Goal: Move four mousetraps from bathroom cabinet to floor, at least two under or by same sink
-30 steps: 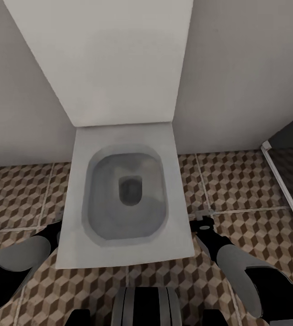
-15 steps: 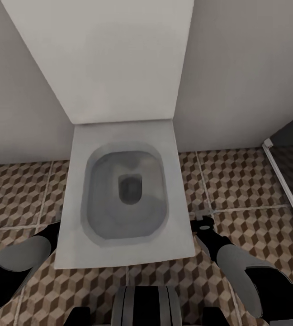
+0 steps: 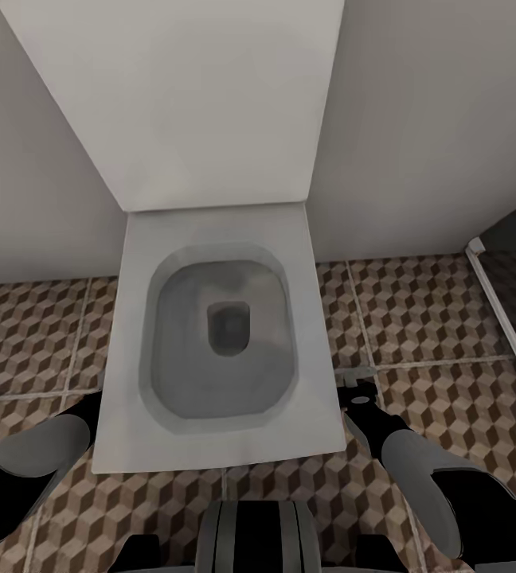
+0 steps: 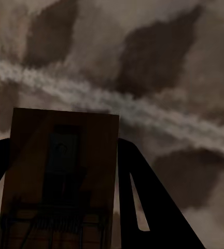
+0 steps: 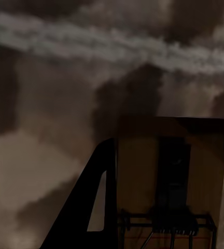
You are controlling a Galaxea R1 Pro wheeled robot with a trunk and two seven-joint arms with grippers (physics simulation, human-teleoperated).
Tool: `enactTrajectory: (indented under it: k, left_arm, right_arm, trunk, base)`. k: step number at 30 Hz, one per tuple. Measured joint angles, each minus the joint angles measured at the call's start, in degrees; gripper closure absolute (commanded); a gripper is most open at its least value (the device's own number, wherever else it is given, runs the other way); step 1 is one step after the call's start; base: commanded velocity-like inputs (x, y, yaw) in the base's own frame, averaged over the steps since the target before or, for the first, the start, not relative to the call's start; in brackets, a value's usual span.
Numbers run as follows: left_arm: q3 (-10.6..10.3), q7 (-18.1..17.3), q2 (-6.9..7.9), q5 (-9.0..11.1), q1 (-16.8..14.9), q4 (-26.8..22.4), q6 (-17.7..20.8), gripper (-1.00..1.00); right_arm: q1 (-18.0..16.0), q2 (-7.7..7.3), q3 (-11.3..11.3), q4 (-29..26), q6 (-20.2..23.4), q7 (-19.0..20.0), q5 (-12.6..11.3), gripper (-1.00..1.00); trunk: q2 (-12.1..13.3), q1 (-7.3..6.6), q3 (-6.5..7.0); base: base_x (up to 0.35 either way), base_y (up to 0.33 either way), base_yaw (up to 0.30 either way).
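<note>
Inspection of the left wrist view shows us the left gripper (image 4: 65, 207) clamped on a mousetrap (image 4: 60, 176) above the bathroom floor (image 4: 158, 62). We see the right gripper (image 5: 169, 207) likewise gripping a second mousetrap (image 5: 169, 171). We note a white toilet (image 3: 218, 334) at frame centre in the head view, both arms low beside it.

Home bathroom probably, white toilet (image 3: 218, 334), cube-patterned floor tiles (image 3: 425, 310)

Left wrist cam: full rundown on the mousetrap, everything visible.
The mousetrap is a flat dark-brown rectangular slab, wood-like, with a dark recessed strip along its middle and grey wire parts at the end nearest the camera. It sits between the left gripper's dark jaws, held flat above the bathroom floor, apparently clear of it.
</note>
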Motion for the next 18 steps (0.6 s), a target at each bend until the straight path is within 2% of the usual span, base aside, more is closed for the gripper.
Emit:
enactTrajectory:
  k: [18]
  left_arm:
    - [-0.01, -0.03, -0.07, 0.00, 0.01, 0.01, 0.00, 1.00]
  right_arm:
    - [-0.01, -0.01, 0.43, -0.49, -0.07, -0.03, 0.47, 1.00]
  trunk:
    - [-0.01, -0.12, -1.61]
  base:
    - [0.000, 0.000, 0.000]
